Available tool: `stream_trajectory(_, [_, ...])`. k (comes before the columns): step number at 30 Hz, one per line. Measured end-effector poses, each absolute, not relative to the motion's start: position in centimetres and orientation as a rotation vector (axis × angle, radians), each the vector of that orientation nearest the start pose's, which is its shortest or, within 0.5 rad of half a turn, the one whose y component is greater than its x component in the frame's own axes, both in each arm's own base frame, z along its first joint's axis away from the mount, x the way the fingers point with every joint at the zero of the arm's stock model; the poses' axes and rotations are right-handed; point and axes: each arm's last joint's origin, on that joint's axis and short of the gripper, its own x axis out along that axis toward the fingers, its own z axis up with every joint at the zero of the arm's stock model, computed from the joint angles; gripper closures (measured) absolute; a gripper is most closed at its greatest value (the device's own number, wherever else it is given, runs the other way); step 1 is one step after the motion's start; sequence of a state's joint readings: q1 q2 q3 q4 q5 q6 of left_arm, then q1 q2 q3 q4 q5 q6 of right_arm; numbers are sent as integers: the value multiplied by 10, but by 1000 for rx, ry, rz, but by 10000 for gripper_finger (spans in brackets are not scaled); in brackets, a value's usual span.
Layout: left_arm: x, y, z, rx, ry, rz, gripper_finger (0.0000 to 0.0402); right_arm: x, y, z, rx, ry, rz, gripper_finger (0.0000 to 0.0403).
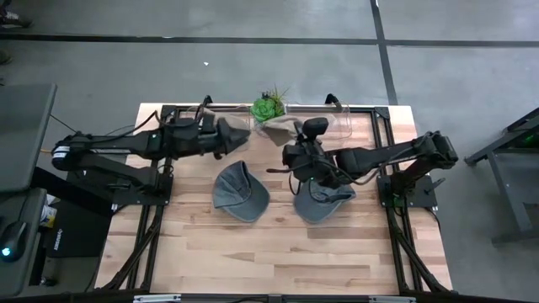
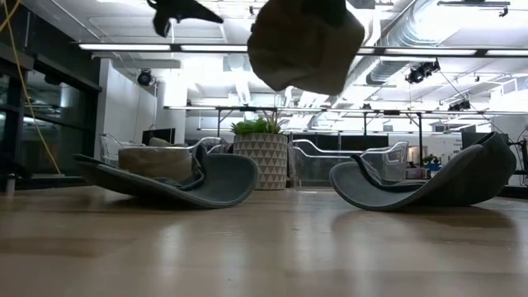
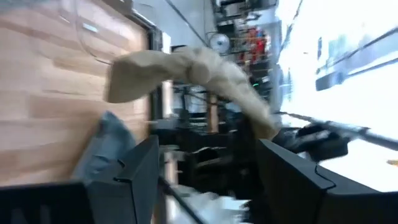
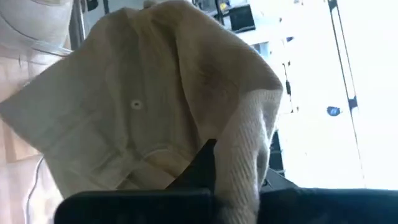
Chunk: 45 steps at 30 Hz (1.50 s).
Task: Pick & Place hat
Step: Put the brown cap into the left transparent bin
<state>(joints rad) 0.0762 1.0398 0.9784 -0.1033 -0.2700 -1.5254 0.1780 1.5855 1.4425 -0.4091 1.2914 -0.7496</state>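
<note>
Hat [image 4: 143, 106] under handling is beige cloth, held clear of the table [image 1: 253, 252] at 12 o'clock, just in front of the potted plant [image 1: 269, 106]. In the low view it hangs in the air with nothing under it.

Right gripper [image 1: 296, 141]: reaches in from 3 o'clock and is closed tight on a fold of the beige fabric. One dark finger shows pressed into the cloth in its wrist view. It carries the whole weight, which is why the hat droops and folds below the pinch.

Left gripper [image 3: 208, 158]: sits at 9 o'clock of the hat. Its fingers are spread wide with nothing between them, and the hat lies ahead of the tips, apart from them. Judgement: this arm is free of the load, so the hat rests on a single-arm hold.

Other items: two grey hats lie upside down on the table. One [image 1: 240, 191] is near centre; the other [image 1: 324, 204] is at 3 o'clock of it, below the right arm. A clear container [image 1: 341, 119] stands at 1 o'clock against the far edge.

Judgement: the pick is done and the placing is not. Risk: a grip on soft fabric alone may slip under a quick move
</note>
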Motion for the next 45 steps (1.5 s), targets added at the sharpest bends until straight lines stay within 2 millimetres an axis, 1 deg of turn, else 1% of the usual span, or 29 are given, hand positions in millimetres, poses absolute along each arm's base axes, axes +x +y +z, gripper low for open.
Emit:
stream_trajectory(4, [237,32,360,-1573,-204,387,172,342,33,357,-1095,833,-868,402])
stream_trajectory(10, [241,43,362,-1698,-302,372,172,344,34,360,-1148,839,-835,402])
stream_trajectory(12, [247,46,360,-1738,-298,354,172,344,34,361,-1164,845,-830,402])
stream_trajectory(14, [250,49,354,-1775,-259,353,172,345,34,362,-1178,846,-826,402])
stream_trajectory(18, [258,51,353,-1852,-247,293,172,347,35,365,-1198,826,-801,402])
stream_trajectory(22, [272,53,346,-1873,-264,272,172,348,34,366,-1204,821,-796,402])
stream_trajectory(26, [277,54,345,-1888,-282,247,172,348,34,367,-1211,820,-797,402])
stream_trajectory(31, [288,57,333,-1928,-316,301,172,348,34,368,-1225,822,-797,402])
stream_trajectory(37, [295,61,336,-1963,-415,232,172,348,34,369,-1222,817,-796,402])
stream_trajectory(40, [300,64,334,-1974,-442,212,172,348,34,369,-1222,815,-793,402])
stream_trajectory(45, [300,68,333,-2008,-457,208,180,349,35,369,-1223,813,-789,402])
